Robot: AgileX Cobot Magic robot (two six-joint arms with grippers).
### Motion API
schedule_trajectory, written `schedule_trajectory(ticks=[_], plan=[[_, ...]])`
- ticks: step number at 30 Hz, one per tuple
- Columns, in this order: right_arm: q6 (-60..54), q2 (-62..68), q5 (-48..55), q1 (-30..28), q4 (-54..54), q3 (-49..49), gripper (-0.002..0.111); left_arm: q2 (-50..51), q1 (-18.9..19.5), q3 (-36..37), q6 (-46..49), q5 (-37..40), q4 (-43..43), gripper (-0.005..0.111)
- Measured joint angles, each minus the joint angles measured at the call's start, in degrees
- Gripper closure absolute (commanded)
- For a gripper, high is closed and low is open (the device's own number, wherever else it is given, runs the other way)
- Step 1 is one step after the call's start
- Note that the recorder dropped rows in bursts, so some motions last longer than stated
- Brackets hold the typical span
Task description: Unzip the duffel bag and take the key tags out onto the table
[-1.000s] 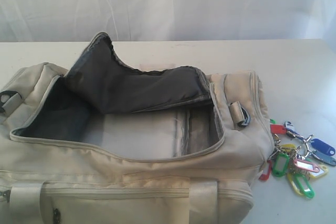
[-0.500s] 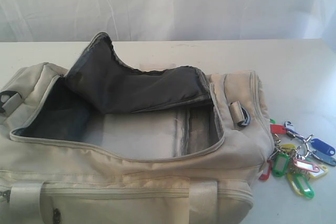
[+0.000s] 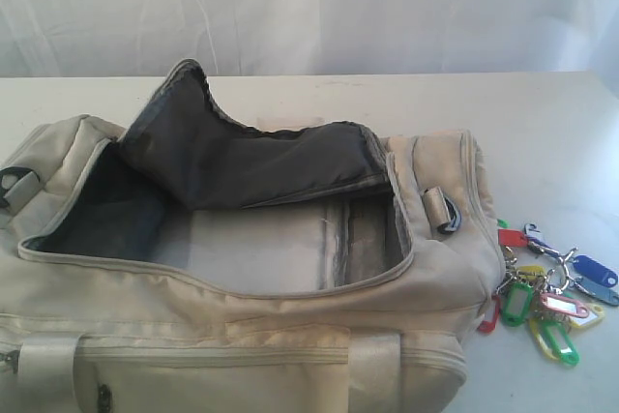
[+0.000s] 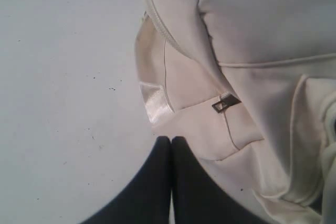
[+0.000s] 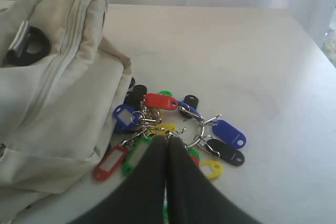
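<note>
Looking across the last second, nothing has shifted: bag, tags and both claws sit just as they did. Nearest, the cream duffel bag (image 3: 242, 336) lies on the white desk (image 3: 542, 142) with its front strap and pocket seam toward the camera and its mouth gaping, the inside bare as far as can be seen. Just beside its right end, touching the fabric, the key tags (image 3: 546, 302) lie in a bunch of red, green, yellow and blue on the desk.

The right claw (image 5: 167, 142) hangs short of that bunch, on its near side, with its tips pressed together and nothing between them. The left claw (image 4: 171, 142), likewise closed and empty, hovers over bare desk by the bag's other end.

Further back, the zip flap (image 3: 251, 157) stands folded open, its dark lining showing.

Judging by this stillness, both steps look done.
</note>
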Motion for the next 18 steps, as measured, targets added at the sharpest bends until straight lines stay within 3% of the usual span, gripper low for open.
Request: schedule_trajectory(ticks=[13,18], plan=[[0.0,0.0,0.0,0.0,0.0,0.0,0.108,0.0,-0.6,0.0,0.0,0.0,0.0,0.107],[0.0,0.0,0.0,0.0,0.0,0.0,0.108,0.0,-1.2,0.0,0.0,-2.9,4.0,0.107]])
